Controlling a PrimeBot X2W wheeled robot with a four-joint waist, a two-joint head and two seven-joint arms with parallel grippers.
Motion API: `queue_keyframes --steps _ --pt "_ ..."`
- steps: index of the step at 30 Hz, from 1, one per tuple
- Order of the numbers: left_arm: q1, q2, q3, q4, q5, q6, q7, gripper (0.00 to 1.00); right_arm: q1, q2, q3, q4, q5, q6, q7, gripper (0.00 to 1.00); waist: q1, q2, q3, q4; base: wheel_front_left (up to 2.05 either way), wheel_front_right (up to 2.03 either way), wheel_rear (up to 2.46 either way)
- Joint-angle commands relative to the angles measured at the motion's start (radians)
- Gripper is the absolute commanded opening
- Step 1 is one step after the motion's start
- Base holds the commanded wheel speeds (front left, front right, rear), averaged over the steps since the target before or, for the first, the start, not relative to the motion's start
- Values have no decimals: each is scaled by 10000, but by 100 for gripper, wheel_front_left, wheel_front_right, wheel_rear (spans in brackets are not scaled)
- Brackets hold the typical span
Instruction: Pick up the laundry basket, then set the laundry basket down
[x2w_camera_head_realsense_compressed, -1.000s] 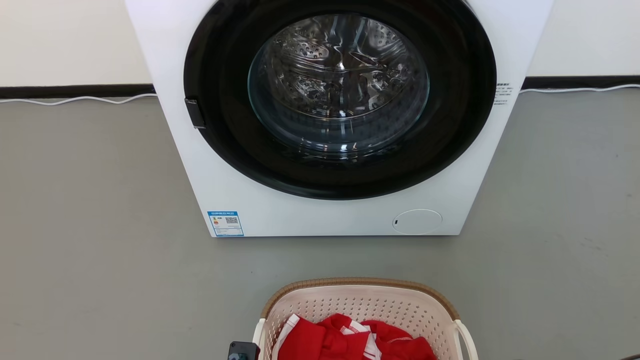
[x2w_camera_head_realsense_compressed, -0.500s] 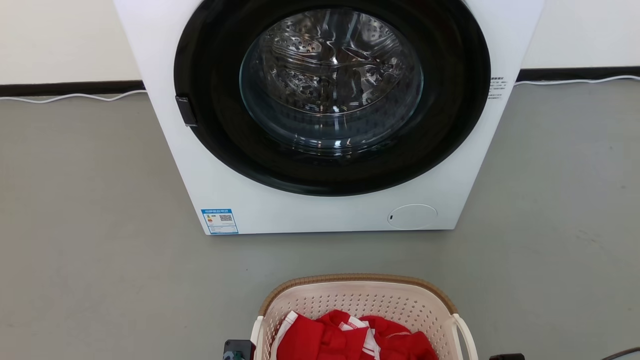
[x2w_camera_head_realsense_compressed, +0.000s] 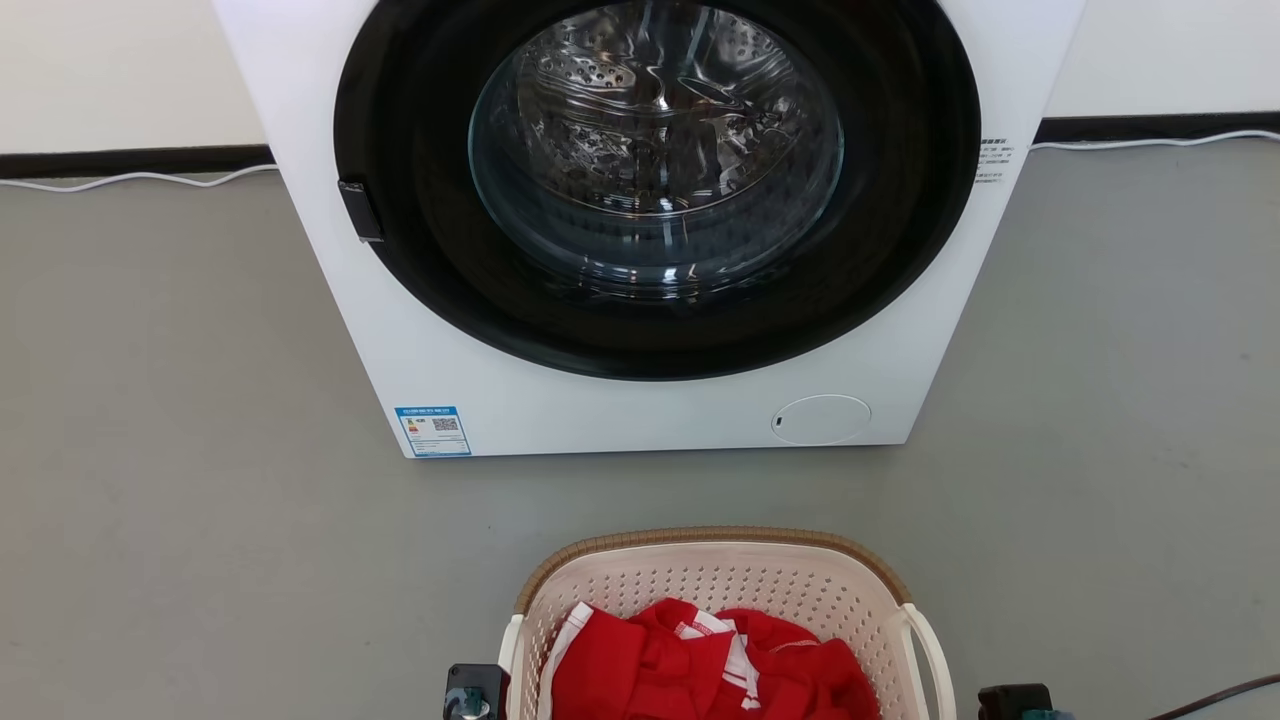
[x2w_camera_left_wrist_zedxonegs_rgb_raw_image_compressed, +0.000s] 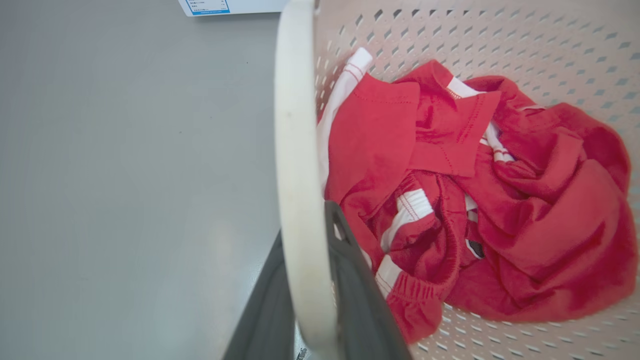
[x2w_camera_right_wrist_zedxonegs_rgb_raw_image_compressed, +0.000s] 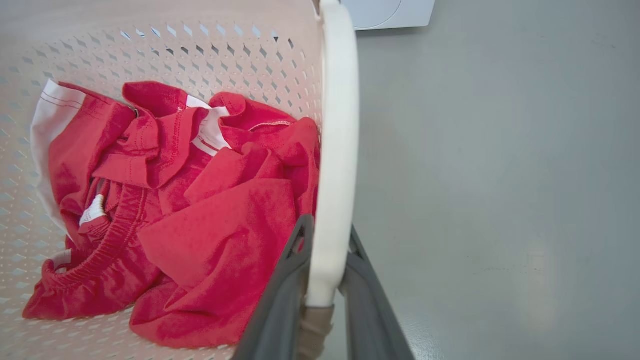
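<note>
The laundry basket (x2w_camera_head_realsense_compressed: 720, 590), cream-white and perforated with a brown woven rim, sits at the bottom centre of the head view and holds red and white clothes (x2w_camera_head_realsense_compressed: 700, 670). In the left wrist view my left gripper (x2w_camera_left_wrist_zedxonegs_rgb_raw_image_compressed: 306, 222) is shut on the basket's left white handle (x2w_camera_left_wrist_zedxonegs_rgb_raw_image_compressed: 295, 125), one dark finger on each side. My right gripper (x2w_camera_right_wrist_zedxonegs_rgb_raw_image_compressed: 328, 225) clasps the right handle (x2w_camera_right_wrist_zedxonegs_rgb_raw_image_compressed: 340, 125) the same way. The grippers' dark bodies, left gripper (x2w_camera_head_realsense_compressed: 475, 695) and right gripper (x2w_camera_head_realsense_compressed: 1015, 702), flank the basket. I cannot tell whether the basket touches the floor.
A white front-loading washing machine (x2w_camera_head_realsense_compressed: 620, 420) with its round glass door (x2w_camera_head_realsense_compressed: 655, 150) shut stands on the grey floor (x2w_camera_head_realsense_compressed: 200, 450) just beyond the basket. A white cable (x2w_camera_head_realsense_compressed: 130, 180) runs along the wall's base. A dark cable (x2w_camera_head_realsense_compressed: 1220, 692) crosses the lower right corner.
The head camera has moved, sliding the whole picture up and slightly left. More of the basket shows now, and the right gripper's dark body has come in at the bottom edge.
</note>
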Motion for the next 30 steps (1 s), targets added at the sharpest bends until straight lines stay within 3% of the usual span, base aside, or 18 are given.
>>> queue_keyframes --steps 1,30 --pt "-461 332 113 107 18 84 -145 0 -201 -323 140 142 157 -53 -250 0 0 -1 15 2 0 0 0" --pt "-493 332 71 157 110 -1 -117 0 -248 -323 912 220 1065 -53 -385 0 0 -1 -2 -149 0 0 0"
